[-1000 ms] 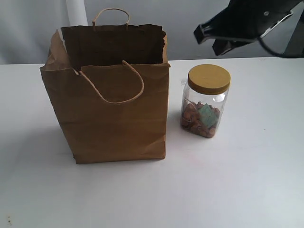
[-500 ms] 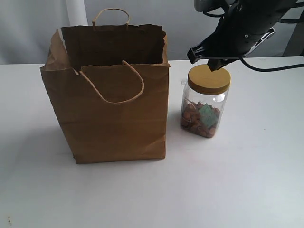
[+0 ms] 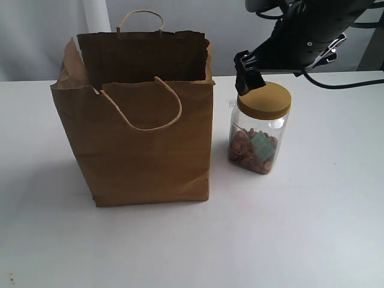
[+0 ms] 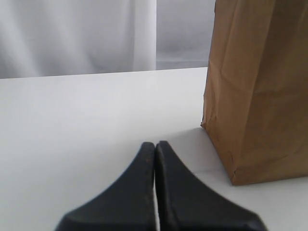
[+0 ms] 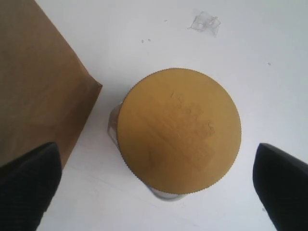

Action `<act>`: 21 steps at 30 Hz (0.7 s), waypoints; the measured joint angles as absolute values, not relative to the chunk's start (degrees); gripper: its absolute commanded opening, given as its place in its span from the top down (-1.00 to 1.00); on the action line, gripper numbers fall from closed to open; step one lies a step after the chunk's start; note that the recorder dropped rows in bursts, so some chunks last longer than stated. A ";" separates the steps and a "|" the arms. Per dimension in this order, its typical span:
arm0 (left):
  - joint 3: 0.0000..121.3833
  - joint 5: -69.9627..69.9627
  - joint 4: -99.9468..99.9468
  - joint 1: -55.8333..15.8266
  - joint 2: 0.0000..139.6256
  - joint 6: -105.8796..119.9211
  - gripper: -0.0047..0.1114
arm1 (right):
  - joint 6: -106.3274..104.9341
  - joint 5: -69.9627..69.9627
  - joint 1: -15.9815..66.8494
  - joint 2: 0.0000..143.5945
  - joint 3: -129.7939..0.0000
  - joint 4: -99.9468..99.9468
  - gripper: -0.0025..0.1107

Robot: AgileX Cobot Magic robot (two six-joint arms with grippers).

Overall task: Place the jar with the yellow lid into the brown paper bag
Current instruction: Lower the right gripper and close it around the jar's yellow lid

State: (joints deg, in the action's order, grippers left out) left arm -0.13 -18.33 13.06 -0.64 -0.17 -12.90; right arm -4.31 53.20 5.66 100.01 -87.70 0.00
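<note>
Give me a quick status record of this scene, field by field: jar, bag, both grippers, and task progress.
container: brown paper bag, upright on white table, mouth open
target: yellow-lidded jar, upright beside the bag
right gripper: open, fingers either side of the jar, no contact visible
left gripper: shut, empty, low by the bag's side
progress: jar not yet gripped

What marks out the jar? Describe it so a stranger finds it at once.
A tall brown paper bag stands on the white table. Close beside it, not touching, is the yellow-lidded jar. It alone is small and clear, with a mustard-yellow lid and brownish pieces inside.
</note>
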 measured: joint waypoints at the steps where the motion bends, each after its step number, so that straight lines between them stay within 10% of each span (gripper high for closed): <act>1: -0.13 -18.33 13.06 -0.64 -0.17 -12.90 0.90 | -4.31 53.20 5.66 100.05 -87.70 0.00 -0.90; 21: -0.13 -18.33 13.06 -0.64 -0.17 -12.90 0.90 | -1.75 44.66 5.66 106.51 -87.70 6.98 -0.90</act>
State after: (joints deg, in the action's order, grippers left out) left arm -0.13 -18.33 13.06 -0.64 -0.17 -12.90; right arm -1.75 44.66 5.66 106.51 -87.70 6.98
